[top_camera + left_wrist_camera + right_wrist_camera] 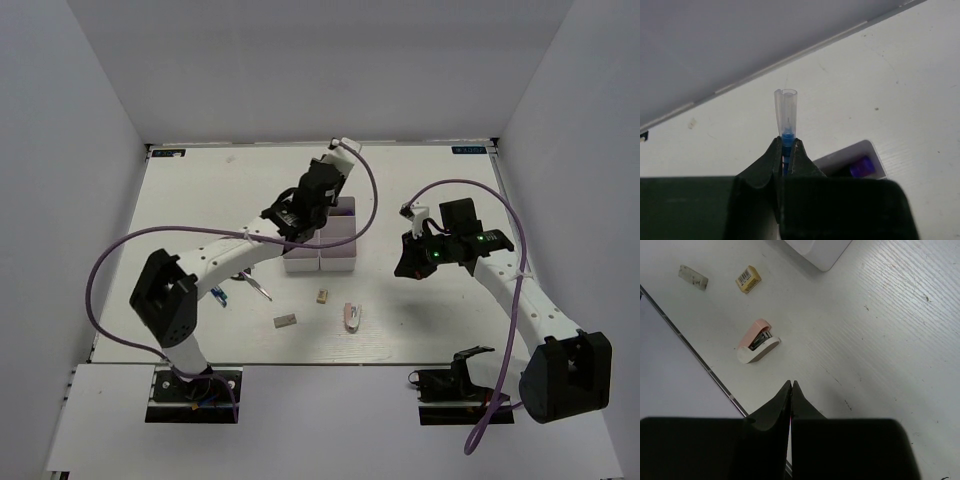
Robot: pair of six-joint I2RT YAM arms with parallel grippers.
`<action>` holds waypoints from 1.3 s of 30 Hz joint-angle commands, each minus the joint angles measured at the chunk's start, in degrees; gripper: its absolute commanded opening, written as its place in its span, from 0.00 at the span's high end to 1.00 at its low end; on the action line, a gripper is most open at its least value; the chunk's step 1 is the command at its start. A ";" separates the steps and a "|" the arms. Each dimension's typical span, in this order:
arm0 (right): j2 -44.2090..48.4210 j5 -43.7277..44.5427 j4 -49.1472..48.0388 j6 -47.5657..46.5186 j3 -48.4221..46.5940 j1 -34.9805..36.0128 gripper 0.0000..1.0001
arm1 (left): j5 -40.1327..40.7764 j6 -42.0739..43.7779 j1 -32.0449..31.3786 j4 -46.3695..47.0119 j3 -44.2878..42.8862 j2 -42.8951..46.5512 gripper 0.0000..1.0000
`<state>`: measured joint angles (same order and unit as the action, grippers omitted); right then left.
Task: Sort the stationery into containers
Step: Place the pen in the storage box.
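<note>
Containers [337, 255]: white block of bins, mid-worktop [200, 190].
Left hand [786, 150]: over the bins, pinching the blue pen [785, 115] upright.
Right hand [791, 387]: pressed together, empty.
Stapler [757, 341]: pink-white, lying on worktop.
Eraser [748, 279]: beige, barcode label, print unreadable.

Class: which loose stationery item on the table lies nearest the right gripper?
The white-pink stapler; the beige eraser and grey block lie farther away.

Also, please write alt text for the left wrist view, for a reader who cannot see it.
The left gripper is shut on a blue pen with a clear cap. Just past it, a white bin on the white table holds a purple item.
</note>
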<state>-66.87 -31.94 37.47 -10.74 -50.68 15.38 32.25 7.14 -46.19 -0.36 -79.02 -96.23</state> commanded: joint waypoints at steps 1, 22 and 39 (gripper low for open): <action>-0.36 -1.28 -1.35 -0.60 0.31 -0.26 1.00 | 6.86 11.05 -0.91 11.78 -0.69 -0.63 1.00; -0.98 -2.16 -1.00 -1.12 0.40 -0.70 1.00 | -6.94 2.80 5.41 22.51 16.36 2.01 1.00; -1.60 -2.95 -0.65 -0.86 0.31 -1.23 1.00 | -5.53 0.95 5.85 18.82 19.70 5.61 0.46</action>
<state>-68.34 -33.41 37.47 -11.05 -50.68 14.35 26.15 8.82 -40.58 19.38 -59.59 -94.28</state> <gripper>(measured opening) 0.001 0.520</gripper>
